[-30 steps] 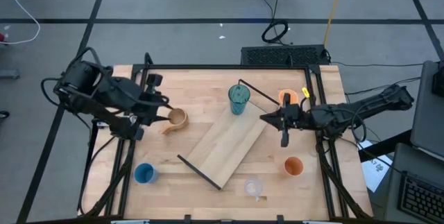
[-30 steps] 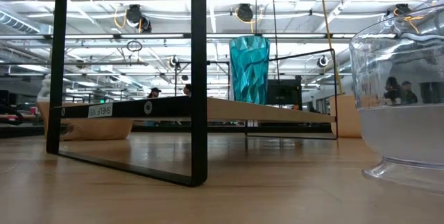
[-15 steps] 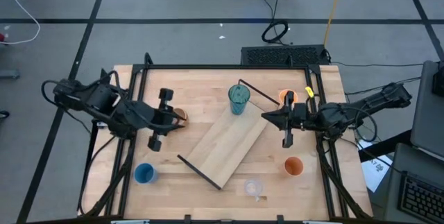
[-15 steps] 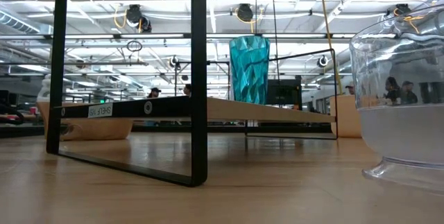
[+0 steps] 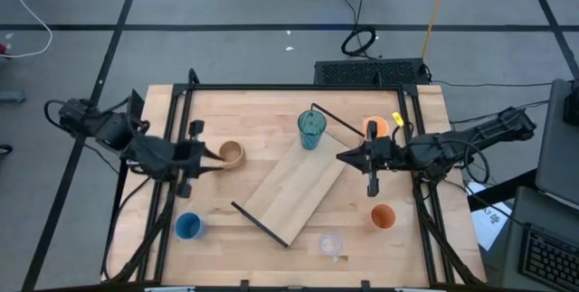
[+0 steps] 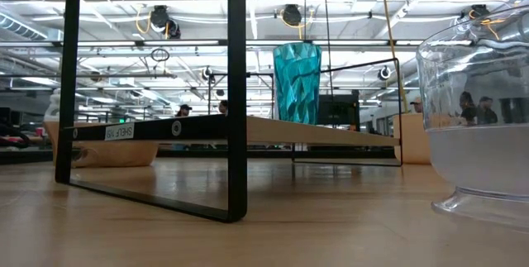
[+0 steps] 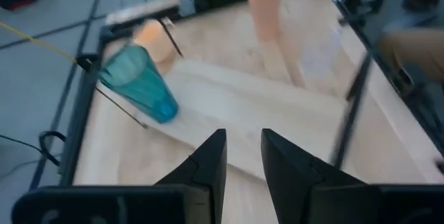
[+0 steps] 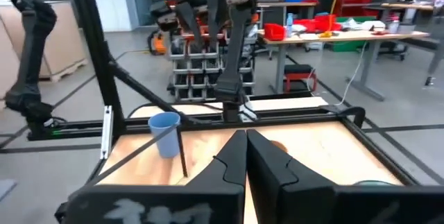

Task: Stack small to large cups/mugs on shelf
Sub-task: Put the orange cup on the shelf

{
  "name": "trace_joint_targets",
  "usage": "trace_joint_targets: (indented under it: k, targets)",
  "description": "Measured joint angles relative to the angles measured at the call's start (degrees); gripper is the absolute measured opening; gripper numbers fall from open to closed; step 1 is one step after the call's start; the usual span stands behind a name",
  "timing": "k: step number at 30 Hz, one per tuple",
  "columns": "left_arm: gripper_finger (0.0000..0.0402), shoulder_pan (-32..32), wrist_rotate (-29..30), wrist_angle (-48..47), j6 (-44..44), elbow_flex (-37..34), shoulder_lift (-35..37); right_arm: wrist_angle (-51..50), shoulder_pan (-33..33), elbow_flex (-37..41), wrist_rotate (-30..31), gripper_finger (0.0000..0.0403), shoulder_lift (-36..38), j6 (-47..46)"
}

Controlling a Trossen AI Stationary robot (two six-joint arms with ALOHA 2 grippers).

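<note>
The light-wood shelf point(image 5: 294, 186) lies slantwise mid-table on its black end rails point(image 6: 237, 93). The teal tumbler point(image 5: 311, 129) stands upright on its far end point(image 6: 297, 81). The tan mug point(image 5: 233, 154) sits on the table left of the shelf. My left gripper point(image 5: 215, 151) is just left of the mug, raised, open a little and empty point(image 7: 243, 158). My right gripper point(image 5: 342, 156) is shut and empty at the shelf's far right corner point(image 8: 244, 141). One orange cup point(image 5: 375, 127) is behind it and another point(image 5: 384, 216) at near right. The blue cup point(image 5: 188, 226) is at near left, and the clear cup point(image 5: 330, 243) stands near the front edge.
A black frame point(image 5: 298, 88) runs around the tabletop, with uprights along both sides. The clear cup point(image 6: 483, 118) stands close to the low camera. There is bare table between the mug and the shelf, and between the blue cup and the shelf's near rail point(image 5: 261, 221).
My left gripper swung out over the tan mug, turned crosswise, then drew back toward the table's left edge and turned back with its fingers toward the mug. The mug stands where it was.
</note>
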State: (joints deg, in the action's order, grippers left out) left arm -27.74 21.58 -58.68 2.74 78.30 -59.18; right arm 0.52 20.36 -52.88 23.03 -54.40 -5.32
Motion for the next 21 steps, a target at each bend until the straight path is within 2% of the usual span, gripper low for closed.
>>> trace_joint_targets:
  k: [5,8,14,21]
  targets:
    - [0.0109,-5.79,-0.16,-5.87,2.15,-0.08,-2.24,-0.02,0.01,0.0,-0.67,0.0,-0.13,0.0]
    - [0.0148,-7.91,2.67,-6.41,4.18,-0.09,-3.31,-0.1,-0.02,0.0,-0.64,0.0,-0.13,0.03]
    - [0.0221,-9.3,4.25,-7.98,5.29,-0.09,-3.77,-1.39,-0.02,0.0,-0.66,0.0,-0.13,-0.06]
    - [0.0234,-9.62,4.0,-9.11,7.09,-0.09,-3.76,-7.36,0.0,-0.02,-0.85,0.0,-0.13,-5.97]
